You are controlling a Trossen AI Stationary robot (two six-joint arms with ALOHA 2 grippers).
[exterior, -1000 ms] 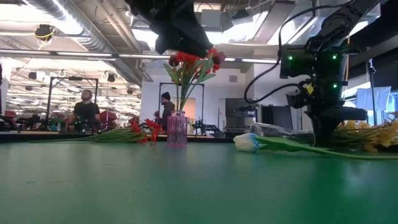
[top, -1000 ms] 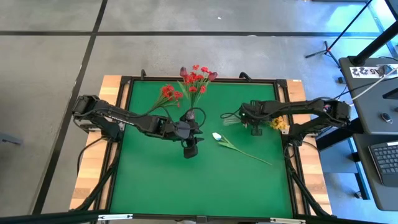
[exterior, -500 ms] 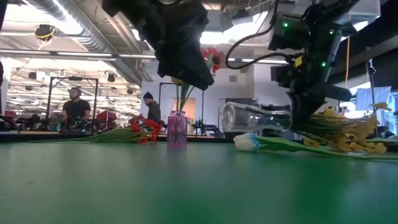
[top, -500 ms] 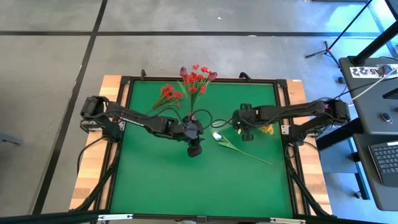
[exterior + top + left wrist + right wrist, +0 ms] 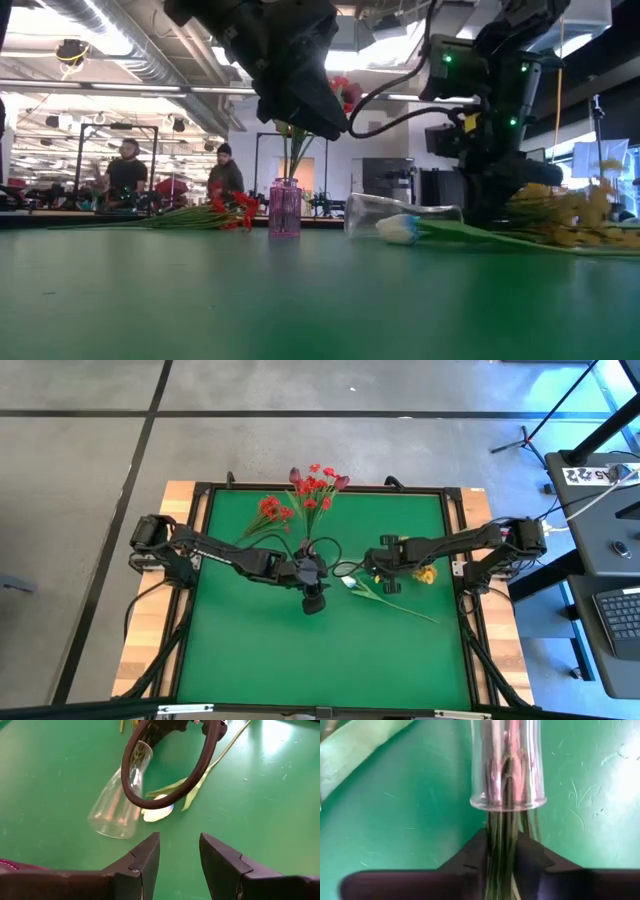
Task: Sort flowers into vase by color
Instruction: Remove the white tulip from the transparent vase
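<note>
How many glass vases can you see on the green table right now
2. A pink-tinted glass vase stands upright at the table's far side, holding red flowers. A clear glass vase lies on its side near the middle, beside the white bud, with stems pushed into its neck.

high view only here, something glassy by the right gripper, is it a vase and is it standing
Observer: It is a clear vase. The low view shows it lying on its side on the table, not standing.
Operator: anything in it
Observer: Yes. In the right wrist view the stems of the yellow flowers run from the right gripper, which is opening around them, into the vase's neck.
Operator: left gripper holding anything
Observer: No. The left wrist view shows the left gripper open and empty, with a white bud lying on the table ahead of it.
</note>
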